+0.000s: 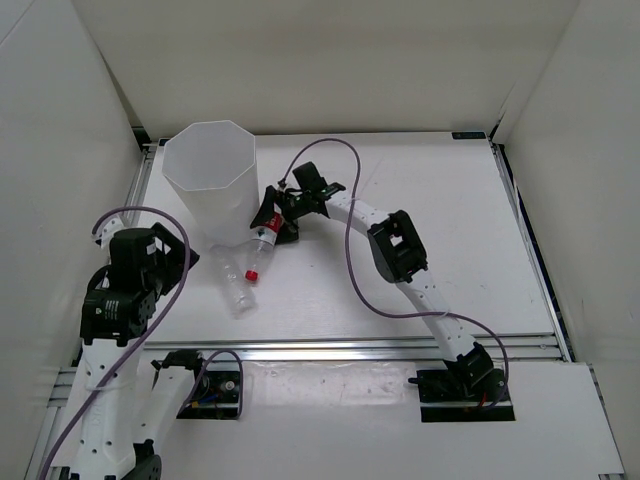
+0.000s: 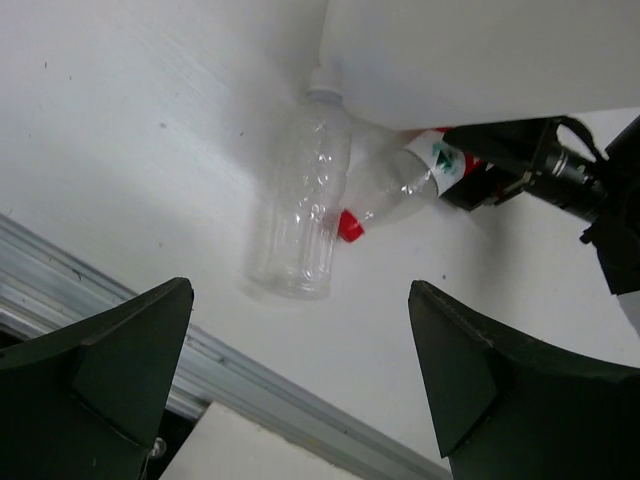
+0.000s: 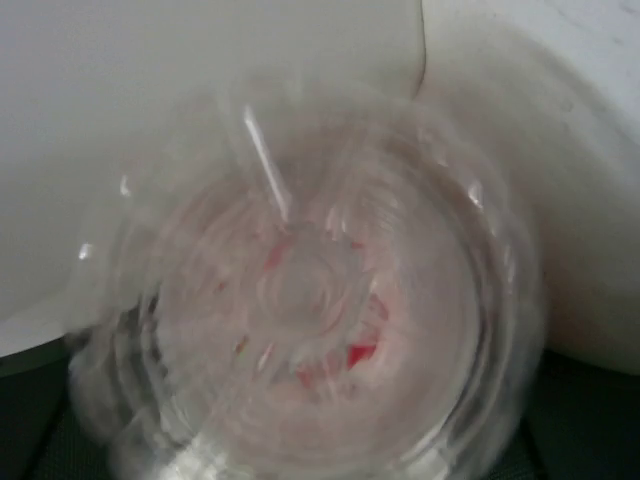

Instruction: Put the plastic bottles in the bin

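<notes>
White bin has plain bottle and red-labelled bottle lying beside it (left claw, right claw gaping).

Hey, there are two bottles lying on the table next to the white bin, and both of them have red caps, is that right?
Not quite. Only the labelled bottle has a red cap; the plain bottle has a white one, as the left wrist view shows. Both do lie on the table next to the white bin.
</notes>
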Controlling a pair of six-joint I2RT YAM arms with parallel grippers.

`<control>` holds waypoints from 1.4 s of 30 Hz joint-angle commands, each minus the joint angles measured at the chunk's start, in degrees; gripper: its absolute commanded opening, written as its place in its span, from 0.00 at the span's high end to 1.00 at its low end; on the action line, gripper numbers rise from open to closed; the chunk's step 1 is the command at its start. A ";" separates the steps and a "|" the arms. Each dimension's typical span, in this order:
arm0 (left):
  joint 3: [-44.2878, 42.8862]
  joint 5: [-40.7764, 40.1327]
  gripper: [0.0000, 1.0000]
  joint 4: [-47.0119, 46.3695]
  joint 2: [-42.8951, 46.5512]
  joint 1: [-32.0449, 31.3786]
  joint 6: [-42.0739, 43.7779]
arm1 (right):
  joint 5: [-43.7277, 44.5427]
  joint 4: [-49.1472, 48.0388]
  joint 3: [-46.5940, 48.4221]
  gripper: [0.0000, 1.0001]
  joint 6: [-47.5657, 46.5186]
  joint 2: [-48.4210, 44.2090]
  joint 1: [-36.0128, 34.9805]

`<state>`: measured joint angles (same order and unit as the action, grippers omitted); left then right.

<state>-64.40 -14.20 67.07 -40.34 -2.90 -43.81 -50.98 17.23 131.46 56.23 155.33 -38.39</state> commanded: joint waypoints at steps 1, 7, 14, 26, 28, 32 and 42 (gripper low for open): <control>0.42 2.51 0.00 3.06 0.43 -0.27 -1.19 | -0.43 -1.24 -1.38 0.07 1.43 2.26 0.60; 2.34 2.51 0.00 4.47 2.01 -0.27 -3.29 | -2.54 -1.85 -6.29 0.39 1.43 0.17 1.91; 8.32 2.51 0.00 2.11 3.07 -0.27 -5.67 | -4.99 0.51 -24.91 0.69 -6.81 -12.40 6.74; 19.40 -10.22 0.00 -4.49 0.08 -0.27 -14.01 | 3.33 9.31 -6.26 0.93 -9.82 -36.32 9.21; 19.40 -13.47 0.00 -5.11 -0.53 -0.27 -14.02 | 6.58 9.31 5.00 0.93 -8.77 -36.32 9.21; 17.39 -16.57 0.00 -5.11 -2.72 -0.27 -13.41 | 19.91 1.59 8.73 0.91 -14.01 -37.20 5.37; 12.54 -17.09 0.00 -3.95 -5.98 -0.27 -6.37 | 40.87 -12.14 17.85 0.79 -25.64 -25.17 -3.88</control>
<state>-50.48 -29.47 63.31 -46.35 -2.90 -52.73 -17.85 7.84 148.22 34.68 124.64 -42.44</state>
